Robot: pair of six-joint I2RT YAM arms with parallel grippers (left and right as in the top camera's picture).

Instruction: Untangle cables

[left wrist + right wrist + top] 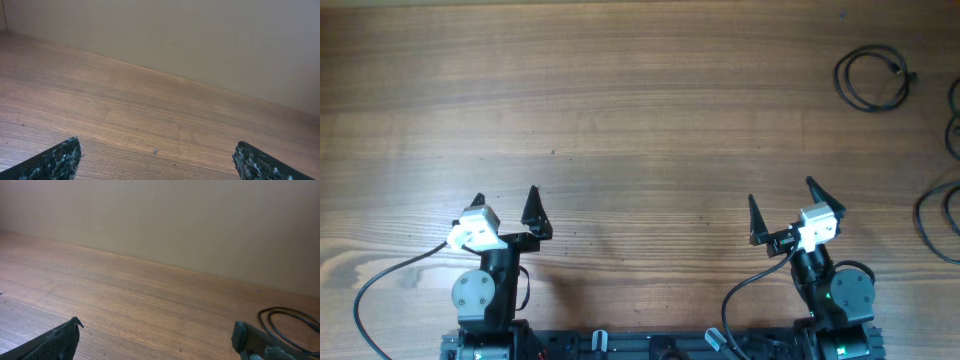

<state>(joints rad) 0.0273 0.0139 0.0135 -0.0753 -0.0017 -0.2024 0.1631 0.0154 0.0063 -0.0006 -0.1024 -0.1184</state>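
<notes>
The cables lie far right in the overhead view. One thin black cord forms a loose loop (873, 78) at the back right, and two more black loops (935, 220) run off the right edge. In the right wrist view a cable loop (280, 327) shows just past the right finger. My left gripper (506, 197) stands open near the front left, over bare wood (157, 145). Near the front right, my right gripper (781, 192) is open too, with nothing between its fingers (157, 325). It is well short of the cables.
The wooden table (640, 110) ends at a plain beige wall (200, 35) at its far edge. Thicker black wires (380, 285) trail from the arm bases along the front edge.
</notes>
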